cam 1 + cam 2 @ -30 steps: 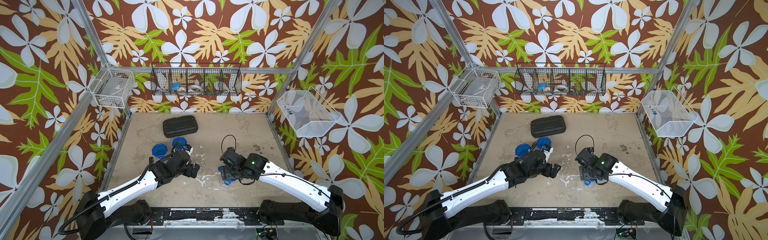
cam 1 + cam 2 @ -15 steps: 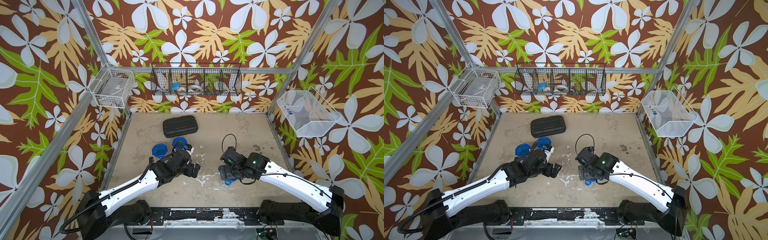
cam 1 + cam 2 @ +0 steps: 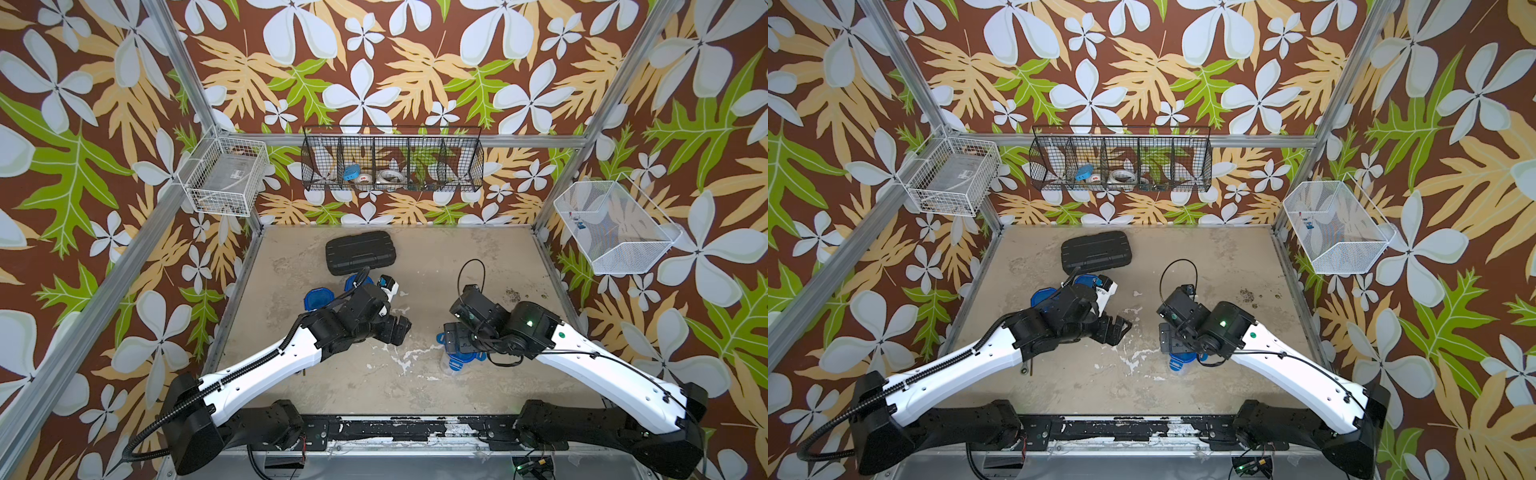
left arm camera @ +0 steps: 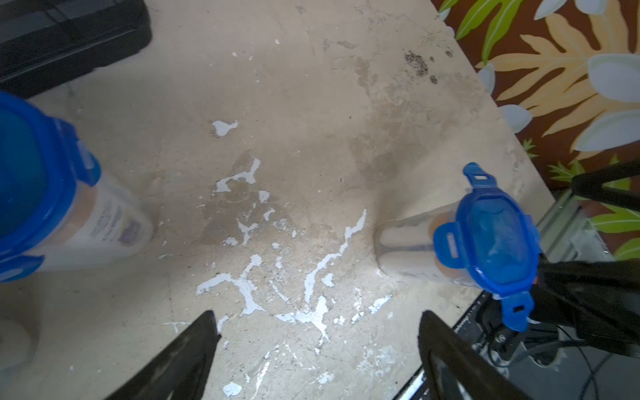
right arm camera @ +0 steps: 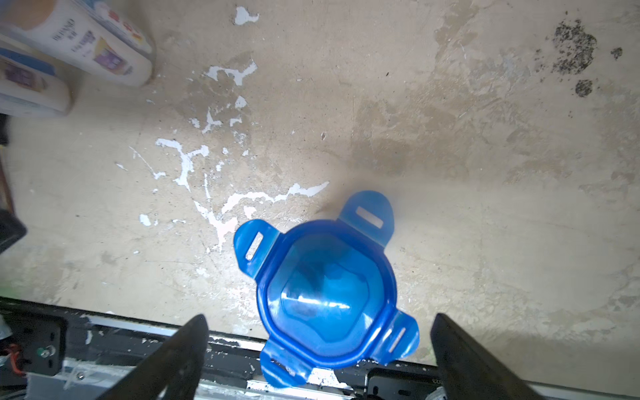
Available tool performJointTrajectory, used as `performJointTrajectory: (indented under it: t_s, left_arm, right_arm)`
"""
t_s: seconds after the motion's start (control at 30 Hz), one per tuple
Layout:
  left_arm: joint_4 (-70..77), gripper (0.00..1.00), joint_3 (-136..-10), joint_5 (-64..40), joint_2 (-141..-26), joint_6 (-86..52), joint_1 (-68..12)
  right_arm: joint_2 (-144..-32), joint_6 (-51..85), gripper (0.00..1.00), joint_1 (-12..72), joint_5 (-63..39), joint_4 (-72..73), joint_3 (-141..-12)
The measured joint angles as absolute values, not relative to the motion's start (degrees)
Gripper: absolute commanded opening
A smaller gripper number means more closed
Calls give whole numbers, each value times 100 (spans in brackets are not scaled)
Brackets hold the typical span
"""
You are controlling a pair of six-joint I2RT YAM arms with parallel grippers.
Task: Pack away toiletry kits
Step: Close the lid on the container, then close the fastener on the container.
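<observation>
A clear tumbler with a blue clip lid [image 5: 325, 291] stands near the table's front, right of middle [image 3: 457, 363] [image 3: 1179, 361], its clip flaps sticking outward. My right gripper [image 5: 319, 318] hangs over it [image 3: 453, 338], open, with a finger on each side and not touching the lid. My left gripper [image 4: 317, 332] is open over bare table left of it [image 3: 399, 328], holding nothing. Two more blue-lidded tumblers [image 3: 318, 297] [image 3: 353, 282] stand behind the left arm, partly hidden. One of them [image 4: 41, 180] holds a white bottle.
A black ribbed case [image 3: 360, 252] lies at the back of the table. A black wire basket [image 3: 390, 166] hangs on the back wall. A white wire basket [image 3: 226, 176] hangs on the left and a white mesh basket [image 3: 615, 228] on the right.
My left gripper has edged a little to the right, toward the table's middle. The right gripper has stayed over the tumbler but risen a little.
</observation>
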State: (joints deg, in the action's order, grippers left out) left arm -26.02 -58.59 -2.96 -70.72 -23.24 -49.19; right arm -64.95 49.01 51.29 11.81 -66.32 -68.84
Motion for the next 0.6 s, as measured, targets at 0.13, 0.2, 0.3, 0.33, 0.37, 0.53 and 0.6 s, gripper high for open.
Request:
performJointTrajectory:
  t_s: [0.13, 0.2, 0.3, 0.33, 0.37, 0.53, 0.6]
  left_arm:
    - [-2965, 80, -6488, -829, -7535, -2414, -5140]
    - [-3079, 78, -6823, -956, -7808, -2414, -5347]
    - [-3247, 75, -7295, -1055, -8217, -2405, -5629]
    - [-3282, 73, -7430, -1092, -8348, -2399, -5695]
    - [-3317, 72, -7546, -1098, -8466, -2383, -5739]
    - [-3557, 68, -7979, -1063, -8949, -2340, -5861]
    - [-3623, 67, -8145, -1066, -9126, -2257, -5948]
  right_arm:
    - [-5769, 5258, 82, 5129, 1022, -6626, -6440]
    - [-5507, 5424, 77, 5129, 893, -6606, -6152]
    - [-5183, 5690, 72, 5129, 746, -6554, -5767]
    - [-5096, 5756, 71, 5129, 727, -6508, -5673]
    - [-5019, 5848, 70, 5129, 714, -6449, -5596]
    - [-4816, 6130, 65, 5129, 694, -6237, -5354]
    - [-4762, 6160, 63, 5122, 729, -6202, -5336]
